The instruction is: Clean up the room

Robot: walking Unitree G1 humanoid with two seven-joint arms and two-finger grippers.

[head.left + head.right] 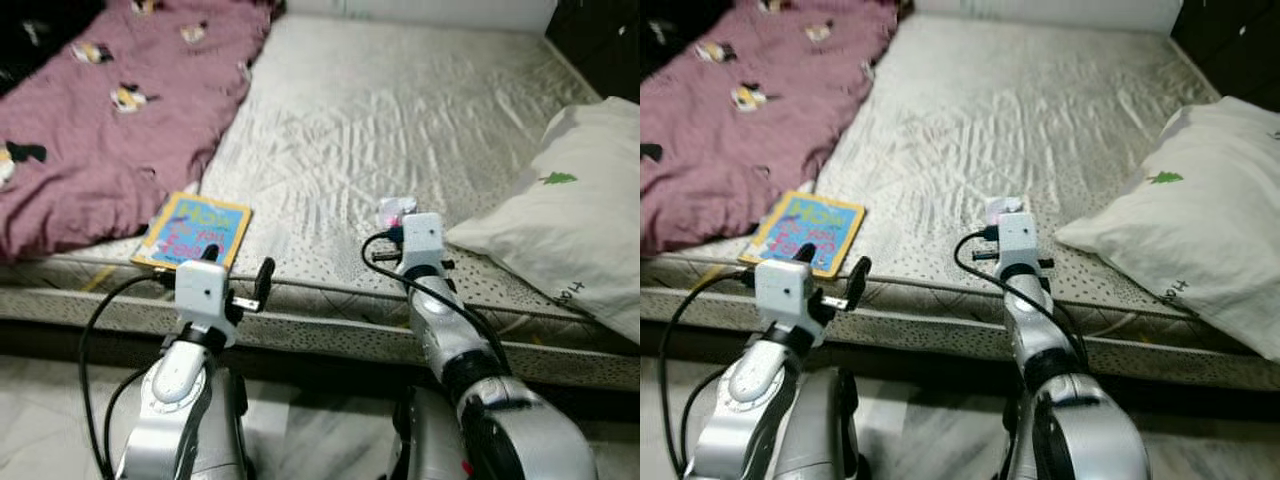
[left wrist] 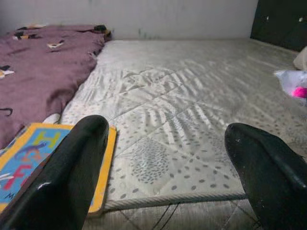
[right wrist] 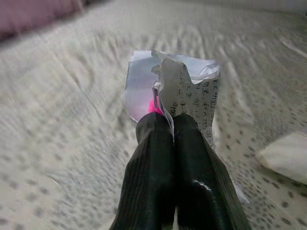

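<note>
Left eye view: the right gripper (image 1: 398, 215) reaches over the mattress's (image 1: 400, 110) front edge, its fingers pinched on a small crumpled wrapper (image 1: 395, 209) — pale plastic with a pink spot. The wrapper sits just past the fingertips, near the front edge and at about 9 o'clock from the white pillow (image 1: 560, 215). The pillow bears a small green tree print and dark lettering along its lower edge that is too small to read. The left gripper (image 1: 240, 270) hovers at the front edge with its fingers spread apart and nothing between them. At its 11 o'clock lies a children's book (image 1: 193, 232), yellow-bordered with a blue cover; its long axis runs from the edge toward 1 o'clock, and the big cover lettering reads roughly "How do you feel". A maroon blanket (image 1: 110, 120) with small animal prints covers the mattress's left part, leaving the quilted middle bare.

Left wrist view: the two black fingers (image 2: 67, 177) stand wide apart, with the mattress's piped edge between them. The book's corner sits beside one finger, and the wrapper shows far off to the side.

Right wrist view: the fingers (image 3: 158, 163) are pressed together on the wrapper's near end. It stands up from them — long axis pointing away from the gripper — and carries rows of small black print, illegible here.
</note>
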